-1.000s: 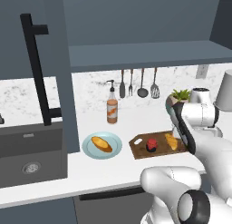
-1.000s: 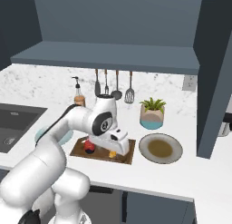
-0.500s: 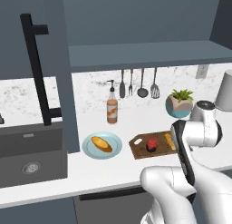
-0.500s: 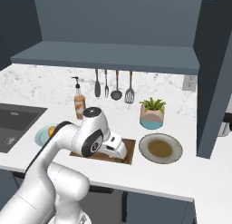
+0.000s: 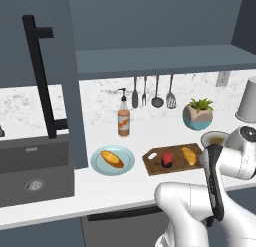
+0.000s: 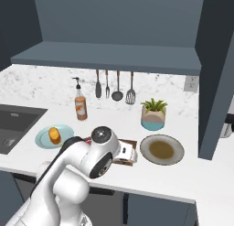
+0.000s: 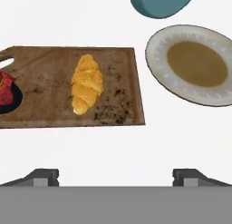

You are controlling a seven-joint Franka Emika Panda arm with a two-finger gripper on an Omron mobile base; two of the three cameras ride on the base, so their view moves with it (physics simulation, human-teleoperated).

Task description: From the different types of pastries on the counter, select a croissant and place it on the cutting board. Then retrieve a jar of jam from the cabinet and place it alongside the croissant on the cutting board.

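Note:
The croissant (image 7: 87, 84) lies crosswise on the brown cutting board (image 7: 118, 106), with the red jar of jam (image 7: 6, 93) beside it at the board's left end, cut off by the frame edge. In the left base view the jar (image 5: 167, 160) and croissant (image 5: 189, 155) rest side by side on the board (image 5: 155, 158). My gripper (image 7: 115, 177) is open and holds nothing. It hovers over the white counter (image 7: 113, 141) in front of the board. Its two fingertips (image 7: 45, 175) stand wide apart. Another pastry (image 5: 112, 158) sits on a light blue plate (image 5: 125, 166).
A grey plate with a brown middle (image 7: 197, 64) lies right of the board, a teal plant pot (image 5: 198, 116) behind it. An orange pump bottle (image 5: 123, 122) stands by hanging utensils (image 5: 152, 93). The dark sink (image 5: 30, 171) is at the left. My arm hides most of the board in the right base view.
My arm has swung back from above the board toward the counter's front edge. The croissant and the jar have stayed where they were on the board.

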